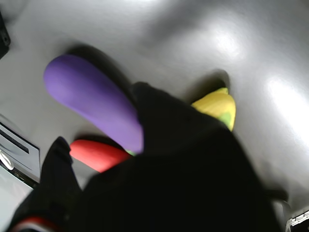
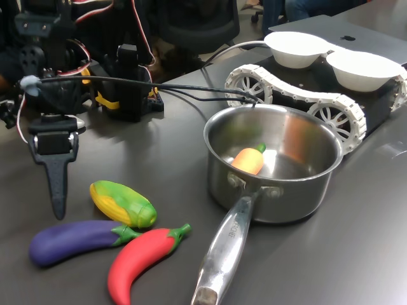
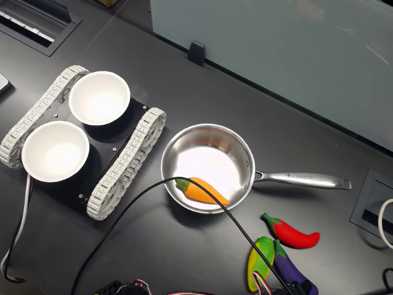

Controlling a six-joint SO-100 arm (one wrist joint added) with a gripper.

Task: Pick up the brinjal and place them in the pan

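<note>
One black gripper (image 2: 58, 206) poised above the dark table (image 2: 159, 146), jaw part open, holding nothing. Just below: purple brinjal (image 2: 73, 241), touching corn (image 2: 122, 203) and red chili (image 2: 141, 256). Farther off: steel pan (image 2: 273, 166) containing a carrot (image 2: 249, 159).

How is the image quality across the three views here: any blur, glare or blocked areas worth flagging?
Wrist view: soft and smeared, the dark gripper body blocks the lower half, and bright glare patches sit on the table. First exterior view: sharp, with reflections inside the pan. Second exterior view: clear, strong highlight on the pan floor, and the brinjal is cut by the frame's lower edge.
</note>
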